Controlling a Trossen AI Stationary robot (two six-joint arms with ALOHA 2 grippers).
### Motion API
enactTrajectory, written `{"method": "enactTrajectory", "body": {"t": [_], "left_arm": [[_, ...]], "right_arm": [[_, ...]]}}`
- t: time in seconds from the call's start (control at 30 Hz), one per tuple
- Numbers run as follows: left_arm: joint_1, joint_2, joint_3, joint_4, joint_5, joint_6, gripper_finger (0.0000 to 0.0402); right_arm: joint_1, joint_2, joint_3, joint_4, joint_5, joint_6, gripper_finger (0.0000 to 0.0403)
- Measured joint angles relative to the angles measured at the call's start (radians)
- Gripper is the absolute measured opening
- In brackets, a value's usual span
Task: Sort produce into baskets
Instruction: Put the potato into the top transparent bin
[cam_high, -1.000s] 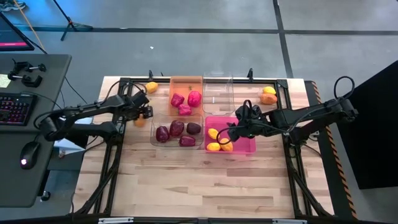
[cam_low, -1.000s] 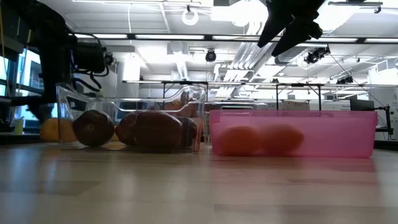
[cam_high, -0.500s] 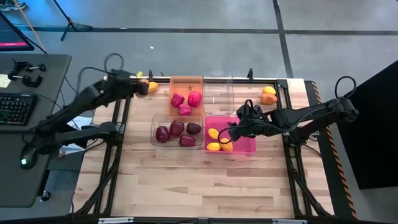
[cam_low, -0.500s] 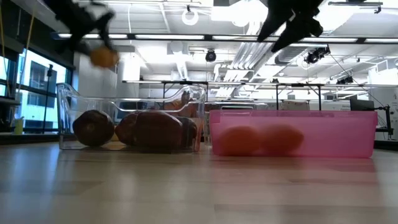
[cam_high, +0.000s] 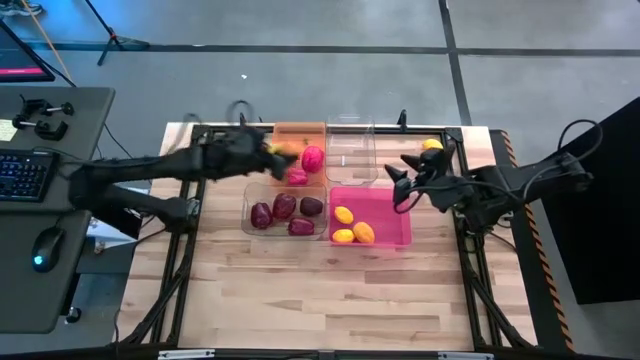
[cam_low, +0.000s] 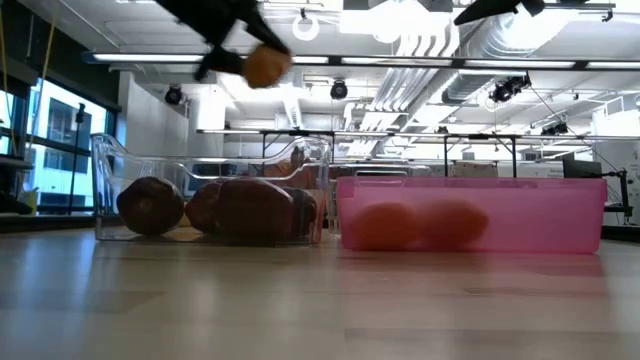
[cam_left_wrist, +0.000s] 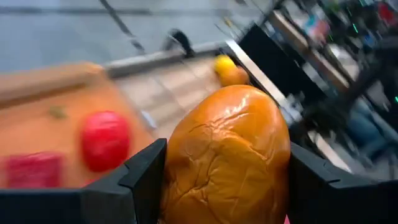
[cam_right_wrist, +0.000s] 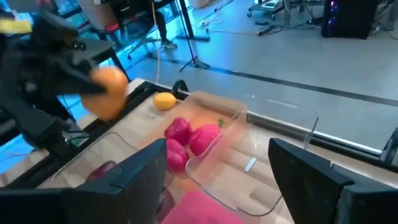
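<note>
Orange fruit (cam_left_wrist: 227, 158) sits squeezed tight in the left hand (cam_high: 268, 150), up in the air over the orange basket (cam_high: 299, 130) — carried to be sorted. Right hand (cam_high: 400, 178) hangs half open and empty above the pink basket's (cam_high: 385, 240) far right corner.

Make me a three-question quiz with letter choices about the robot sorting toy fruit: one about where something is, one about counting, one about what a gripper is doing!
1. Where is the orange fruit?
A in the pink bin
B in the left gripper
C on the floor

2. How many fruits lie in the pink bin?
A three
B six
C none

3. The right gripper is
A holding a fruit
B open and empty
C inside a bin

Answers: 1 B, the left wrist view shows the fingers clamping it. 2 A, the high view shows three. 3 B, nothing sits between its spread fingers.
</note>
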Motion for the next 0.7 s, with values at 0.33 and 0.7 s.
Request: {"method": "enactTrajectory", "body": {"t": [0.33, 0.7], "left_arm": [[0.157, 0.547, 0.426, -0.013, 0.340, 0.271, 0.0274], [0.215, 0.746, 0.578, -0.025, 0.329, 0.228, 0.0321]], "right_arm": [[-0.027, 0.000, 0.000, -0.009, 0.008, 0.010, 0.0271], [-0.029, 0.000, 0.000, -0.008, 0.027, -0.011, 0.0271]]}}
